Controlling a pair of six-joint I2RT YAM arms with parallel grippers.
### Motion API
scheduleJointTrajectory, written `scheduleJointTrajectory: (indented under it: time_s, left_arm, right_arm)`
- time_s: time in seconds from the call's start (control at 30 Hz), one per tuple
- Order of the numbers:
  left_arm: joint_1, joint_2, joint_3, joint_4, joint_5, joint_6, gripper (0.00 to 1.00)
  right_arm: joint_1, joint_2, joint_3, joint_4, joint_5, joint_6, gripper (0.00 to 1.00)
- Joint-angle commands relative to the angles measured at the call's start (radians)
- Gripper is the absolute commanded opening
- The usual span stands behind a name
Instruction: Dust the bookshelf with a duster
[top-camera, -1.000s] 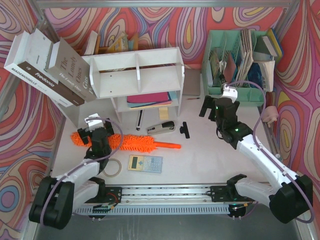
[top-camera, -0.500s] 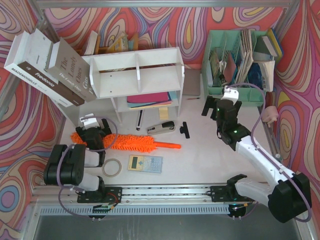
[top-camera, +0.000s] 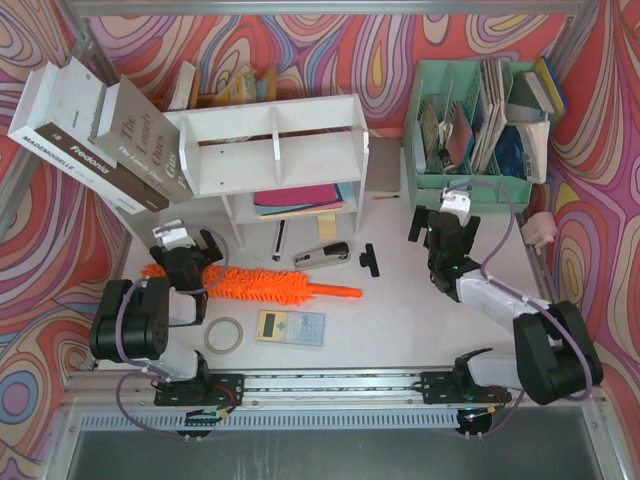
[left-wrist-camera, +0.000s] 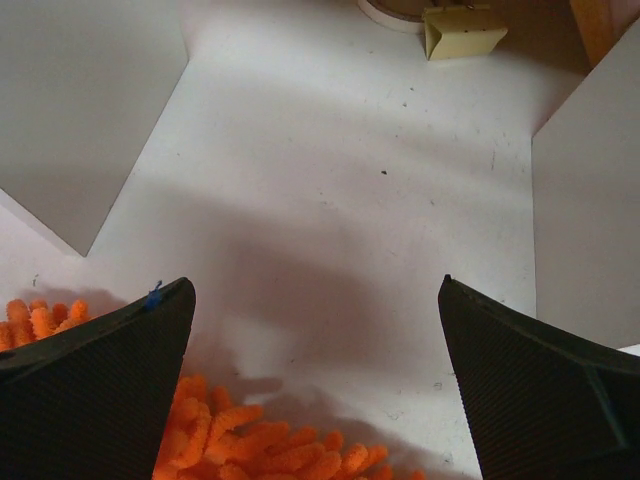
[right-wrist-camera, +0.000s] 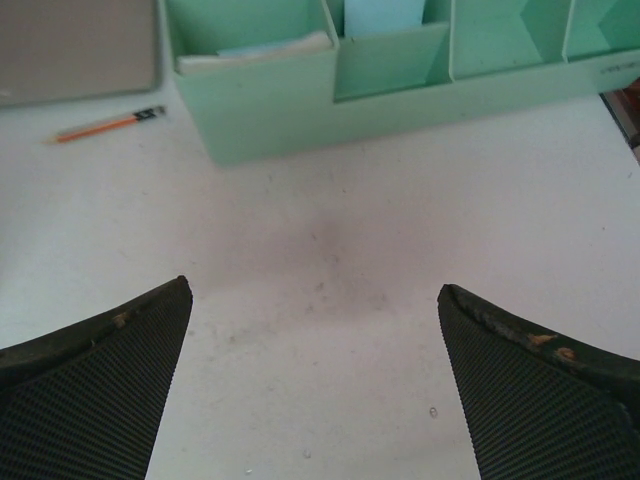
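Plainly the duster (top-camera: 262, 286) lies flat on the table (top-camera: 420, 325) before the bookshelf (top-camera: 275, 140), its fluffy end just beneath the left gripper (left-wrist-camera: 315, 288), whose jaws stand wide apart and hold nothing. The right gripper (right-wrist-camera: 312, 290), near the green organiser (right-wrist-camera: 270, 130), is likewise spread and empty. It looks light, and its microfibre is soft enough to squash and slip, so the slim, stiff handle (top-camera: 335, 291) seems the surer hold.

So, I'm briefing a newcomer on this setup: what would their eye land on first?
Probably the bright orange duster, lying on the white table in front of the bookshelf, with the left gripper open over its fluffy end. Next come the three big books tilted at the far left, and the swirling red walls all round.
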Motion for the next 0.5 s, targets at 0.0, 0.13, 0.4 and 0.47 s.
scheduleJointTrajectory:
  time_s: [0.0, 0.13, 0.4, 0.47]
  left_arm:
    - [0.007, -0.008, 0.013, -0.022, -0.014, -0.028, 0.98]
    - [0.006, -0.006, 0.012, -0.018, -0.015, -0.025, 0.98]
    - [0.007, -0.007, 0.012, -0.023, -0.014, -0.026, 0.98]
    - [0.006, -0.008, 0.012, -0.022, -0.014, -0.026, 0.98]
  right_arm:
    - [-0.013, 0.071, -0.057, 0.279, 0.072, -0.059, 0.99]
    - [-0.014, 0.143, -0.069, 0.358, 0.065, -0.083, 0.99]
    - [-0.024, 0.267, -0.219, 0.684, -0.004, -0.211, 0.99]
    - [-0.048, 0.256, -0.246, 0.734, -0.111, -0.217, 0.99]
